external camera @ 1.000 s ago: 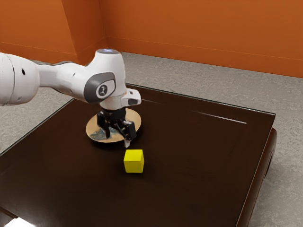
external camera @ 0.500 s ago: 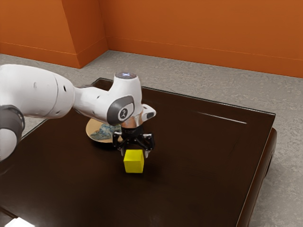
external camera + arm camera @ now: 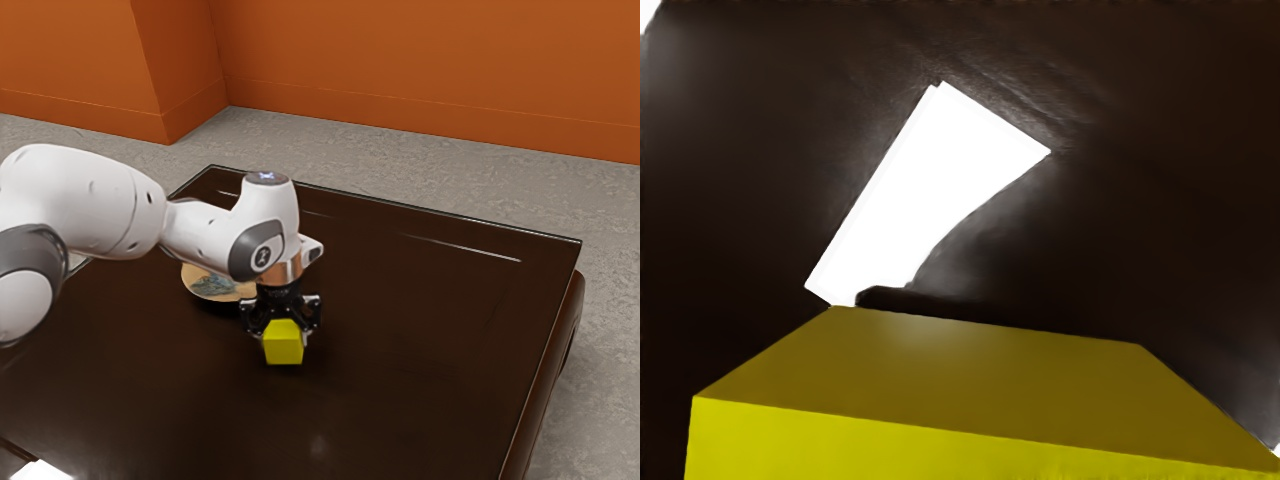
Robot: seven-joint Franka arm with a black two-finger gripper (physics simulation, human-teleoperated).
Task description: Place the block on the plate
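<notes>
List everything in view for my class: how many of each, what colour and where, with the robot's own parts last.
Block: one, yellow, on the table at the gripper.
Plate: one, tan with a blue-grey pattern, on the table, partly behind the arm.
Table: one, dark brown, under block and plate.
White patch: one, at the exterior view's lower left.
White shape: one large, beyond the block in the wrist view; its nature unclear.
Floor: one, grey, around the table.
Wall: one, cornered, orange, behind the table.
Arm: one, white and grey, from the exterior view's left.
Gripper: one, black, at the block.
</notes>
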